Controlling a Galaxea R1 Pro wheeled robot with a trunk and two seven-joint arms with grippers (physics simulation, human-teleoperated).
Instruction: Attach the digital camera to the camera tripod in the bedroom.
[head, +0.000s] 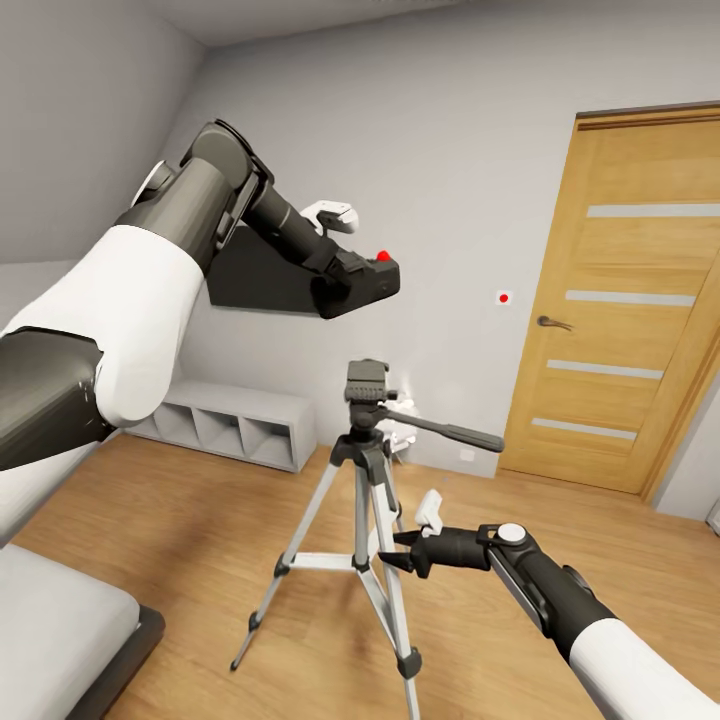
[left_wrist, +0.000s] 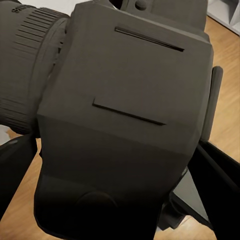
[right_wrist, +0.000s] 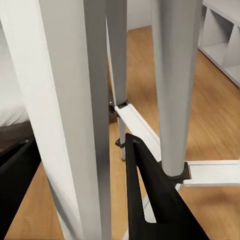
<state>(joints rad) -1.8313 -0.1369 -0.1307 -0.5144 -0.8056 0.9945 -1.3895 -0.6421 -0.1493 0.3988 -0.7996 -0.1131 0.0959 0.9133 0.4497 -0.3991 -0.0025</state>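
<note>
My left gripper (head: 348, 287) is raised high and shut on the digital camera (head: 368, 279), a black box whose red button (head: 383, 256) faces up. In the left wrist view the camera body (left_wrist: 125, 110) sits between the black fingers (left_wrist: 216, 182). The camera hangs above the camera tripod (head: 366, 395), a little to its left. The tripod stands on the wood floor with its pan handle (head: 455, 433) pointing right. My right gripper (head: 392, 552) is low and open, with one silver tripod leg (right_wrist: 75, 125) between its fingers (right_wrist: 150, 200).
An oak door (head: 620, 300) stands at the right of the far wall. A black TV (head: 250, 278) hangs behind my left arm, above a low white shelf (head: 230, 425). A bed corner (head: 60, 620) lies at the lower left. A white object (head: 402, 436) stands behind the tripod.
</note>
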